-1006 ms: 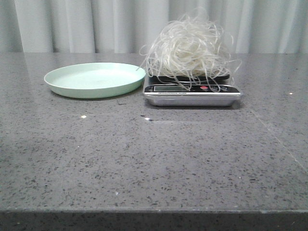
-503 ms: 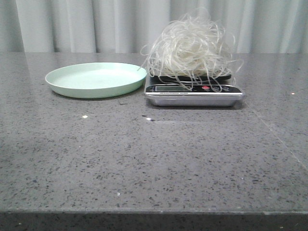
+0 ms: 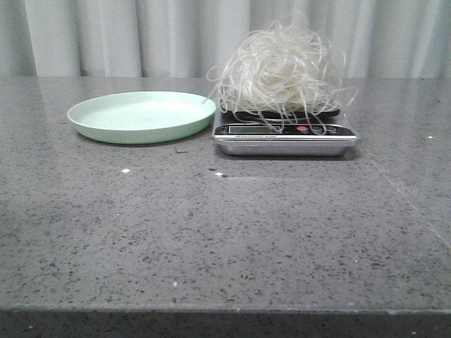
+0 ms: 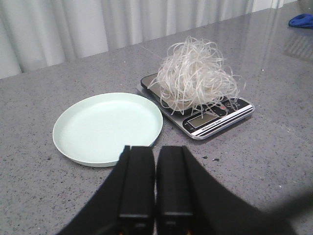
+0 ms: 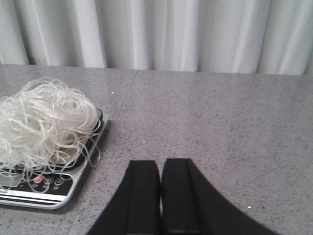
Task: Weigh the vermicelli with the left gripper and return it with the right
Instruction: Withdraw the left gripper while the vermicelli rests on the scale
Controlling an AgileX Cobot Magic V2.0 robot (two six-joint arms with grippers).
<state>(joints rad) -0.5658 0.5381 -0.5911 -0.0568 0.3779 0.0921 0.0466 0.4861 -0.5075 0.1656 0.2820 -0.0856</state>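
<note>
The vermicelli, a fluffy tangle of translucent white strands, sits on the silver-and-black scale at the table's back middle. It also shows in the left wrist view and the right wrist view. The pale green plate lies empty just left of the scale, and shows in the left wrist view. My left gripper is shut and empty, held back from the plate's near rim. My right gripper is shut and empty, to the right of the scale. Neither gripper shows in the front view.
A grey speckled stone table with a white curtain behind. A blue object lies far off at the table's edge in the left wrist view. A few small white specks lie on the table in front of the plate.
The front view has drifted slightly, so plate and scale sit a few pixels further right. The vermicelli stays on the scale.
</note>
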